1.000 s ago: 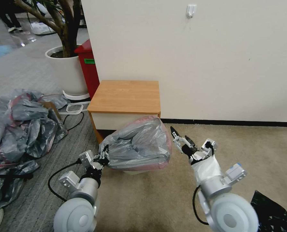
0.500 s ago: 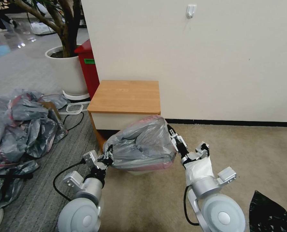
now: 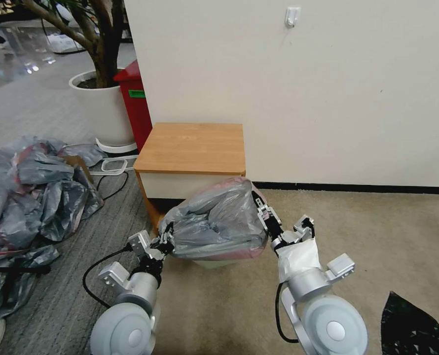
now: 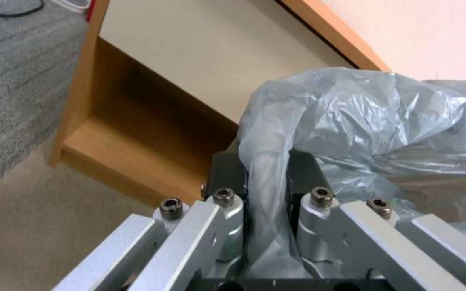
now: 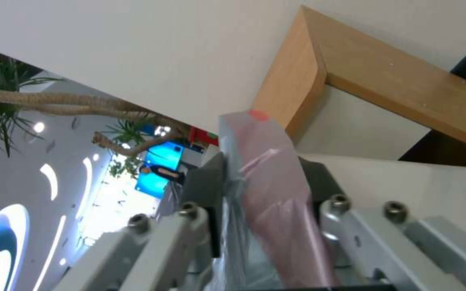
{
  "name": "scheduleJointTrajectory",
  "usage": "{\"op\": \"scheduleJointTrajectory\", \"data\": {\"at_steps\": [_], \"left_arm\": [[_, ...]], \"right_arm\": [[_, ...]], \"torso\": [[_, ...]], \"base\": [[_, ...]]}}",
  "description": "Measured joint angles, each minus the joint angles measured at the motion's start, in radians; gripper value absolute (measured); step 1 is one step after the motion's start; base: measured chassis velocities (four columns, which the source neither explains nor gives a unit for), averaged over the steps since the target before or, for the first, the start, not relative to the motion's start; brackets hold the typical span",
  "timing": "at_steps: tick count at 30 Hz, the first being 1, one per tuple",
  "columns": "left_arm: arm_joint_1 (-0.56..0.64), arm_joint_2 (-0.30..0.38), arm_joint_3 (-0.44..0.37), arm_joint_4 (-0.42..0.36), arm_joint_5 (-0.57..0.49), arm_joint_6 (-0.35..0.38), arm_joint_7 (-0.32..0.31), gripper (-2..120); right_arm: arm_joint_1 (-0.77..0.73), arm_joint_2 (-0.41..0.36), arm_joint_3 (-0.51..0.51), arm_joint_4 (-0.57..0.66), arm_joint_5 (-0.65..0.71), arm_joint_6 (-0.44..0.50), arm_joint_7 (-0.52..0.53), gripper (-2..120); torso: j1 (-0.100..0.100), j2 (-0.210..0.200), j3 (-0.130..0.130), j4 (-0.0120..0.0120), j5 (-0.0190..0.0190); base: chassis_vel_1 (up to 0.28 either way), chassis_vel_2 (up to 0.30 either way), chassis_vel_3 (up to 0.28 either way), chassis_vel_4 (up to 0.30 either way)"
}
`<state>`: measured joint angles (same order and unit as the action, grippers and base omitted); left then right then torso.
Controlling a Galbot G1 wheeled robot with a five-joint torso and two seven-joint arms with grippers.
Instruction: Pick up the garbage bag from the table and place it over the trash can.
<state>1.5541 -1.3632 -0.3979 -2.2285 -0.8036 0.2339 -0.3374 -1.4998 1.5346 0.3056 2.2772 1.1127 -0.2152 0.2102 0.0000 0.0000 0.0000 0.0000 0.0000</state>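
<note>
Before the table (image 3: 192, 148), my left gripper (image 3: 166, 240) clamps and my right gripper (image 3: 263, 213) is closing on the garbage bag (image 3: 217, 222) (draped over the trash can (image 3: 214, 263)).

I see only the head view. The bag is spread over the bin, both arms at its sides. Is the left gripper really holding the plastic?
Observer: Yes. In the left wrist view a fold of the garbage bag runs between the jaws of the left gripper, pinched.
Operator: And the right one?
Observer: The right gripper is closing on the bag's pinkish rim.
Operator: Is something behind the left gripper?
Observer: The table, with its open lower shelf.
Operator: Is the trash can covered?
Observer: In your view, a pale strip of the trash can shows under the bag.
</note>
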Motion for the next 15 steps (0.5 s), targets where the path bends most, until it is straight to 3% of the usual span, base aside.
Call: {"op": "scheduleJointTrajectory", "data": {"at_steps": [7,15], "left_arm": [[0.002,-0.004,0.005,0.000,0.000,0.000,0.000,9],[0.008,-0.004,0.005,0.000,0.000,0.001,0.003,9]], "right_arm": [[0.005,0.003,0.005,-0.004,-0.001,0.000,0.000,0],[0.013,0.007,0.022,-0.005,-0.001,0.005,0.002,0]], "torso": [[0.000,0.000,0.000,0.0000,0.0000],[0.000,0.000,0.000,-0.0001,0.0000]], "base": [[0.000,0.000,0.000,0.000],[0.000,0.000,0.000,0.000]]}}
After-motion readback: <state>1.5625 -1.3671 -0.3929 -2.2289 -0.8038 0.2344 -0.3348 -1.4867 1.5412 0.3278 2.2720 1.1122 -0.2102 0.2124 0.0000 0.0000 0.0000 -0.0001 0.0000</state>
